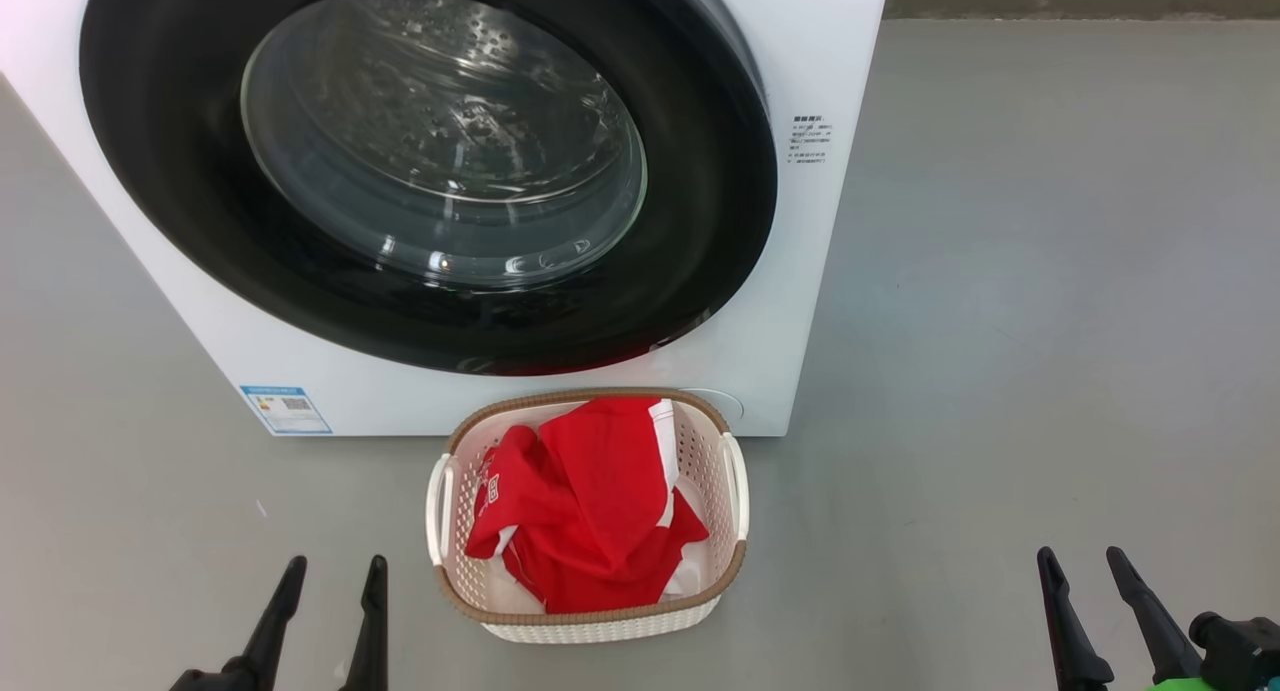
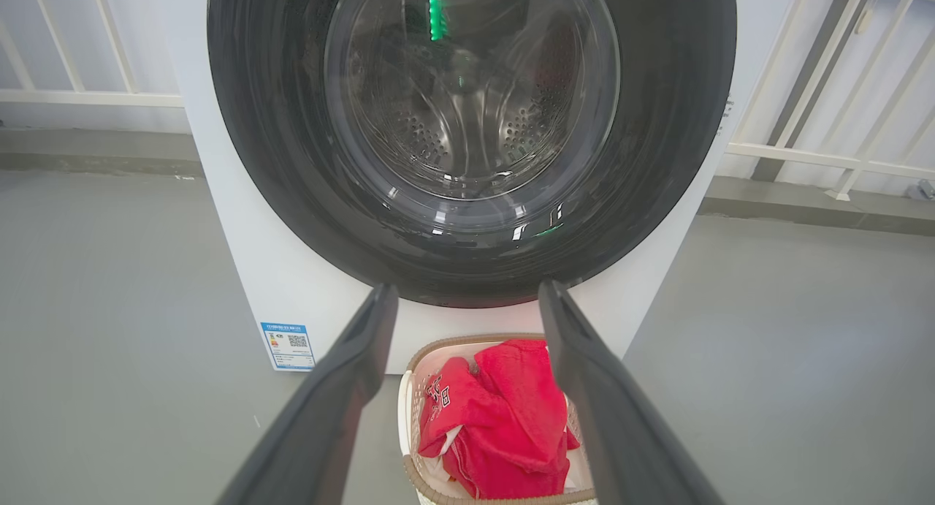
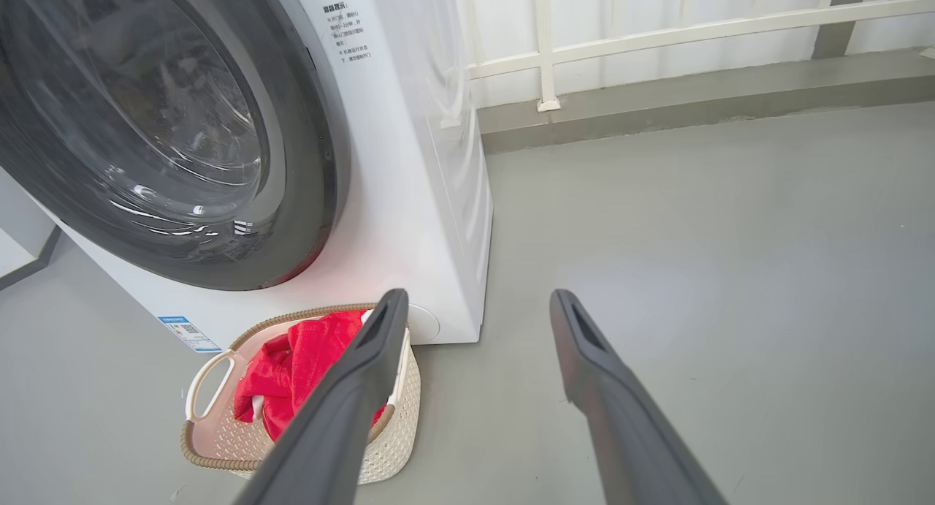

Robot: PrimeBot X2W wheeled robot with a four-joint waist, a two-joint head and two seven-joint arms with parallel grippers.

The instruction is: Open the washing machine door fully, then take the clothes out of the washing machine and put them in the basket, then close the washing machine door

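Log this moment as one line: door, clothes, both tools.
door shut | clothes in basket | left tool open, empty | right tool open, empty | task looks done

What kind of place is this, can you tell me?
Probably a laundry corner, perhaps a balcony or a test space; I cannot be sure. A white washing machine stands on a plain grey floor, a basket with red clothes sits before it, and a white railing runs behind.

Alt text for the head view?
A cream perforated plastic basket holding bright red garments with white trim sits on the grey floor before a white front-loading washing machine, its round black-rimmed glass door shut. The dark left claw and right claw are open, empty.
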